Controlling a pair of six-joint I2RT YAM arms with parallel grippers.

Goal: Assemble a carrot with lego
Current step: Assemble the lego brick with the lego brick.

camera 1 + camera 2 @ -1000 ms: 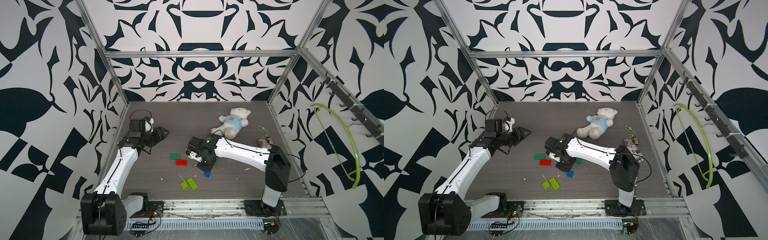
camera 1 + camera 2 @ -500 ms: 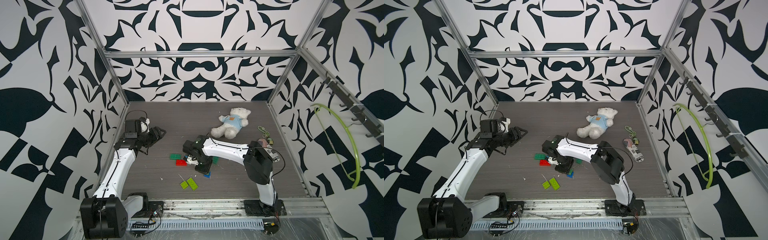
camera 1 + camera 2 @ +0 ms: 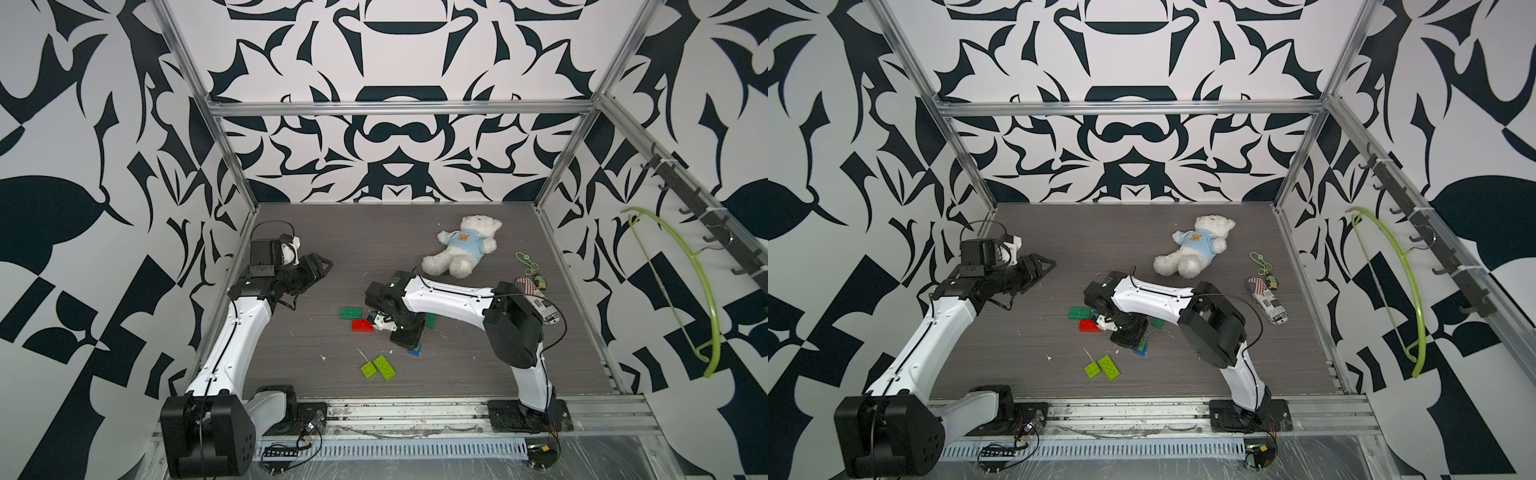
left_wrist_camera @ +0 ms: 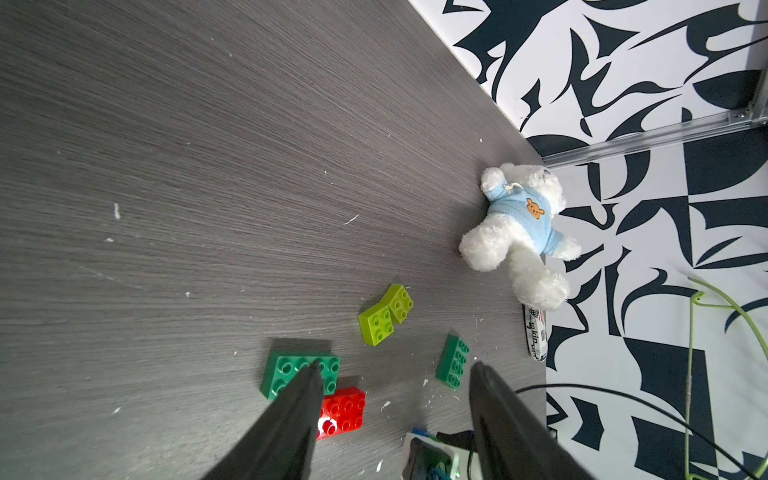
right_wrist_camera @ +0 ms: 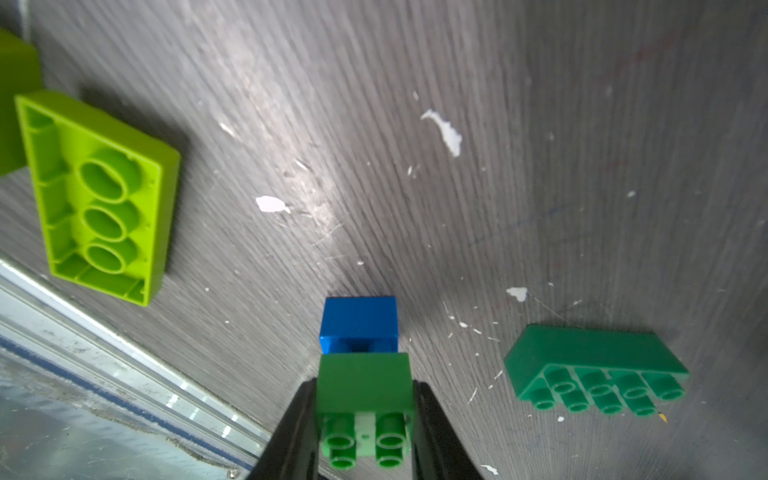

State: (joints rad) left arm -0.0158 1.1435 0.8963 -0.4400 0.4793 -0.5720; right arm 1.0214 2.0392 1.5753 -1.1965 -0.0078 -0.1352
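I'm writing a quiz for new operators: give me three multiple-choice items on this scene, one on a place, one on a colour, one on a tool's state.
1. Where on the table does the teddy bear lie? A far right; B near left; C centre front.
2. The right tool grips a green brick; what colour is the brick butting against it? A red; B blue; C lime.
3. The left tool is: A shut on a brick; B open and empty; C out of view.
Key: 1 A, it lies toward the far right corner; 2 B, the right wrist view shows a blue brick against the green one; 3 B, its fingers stand apart, nothing between.
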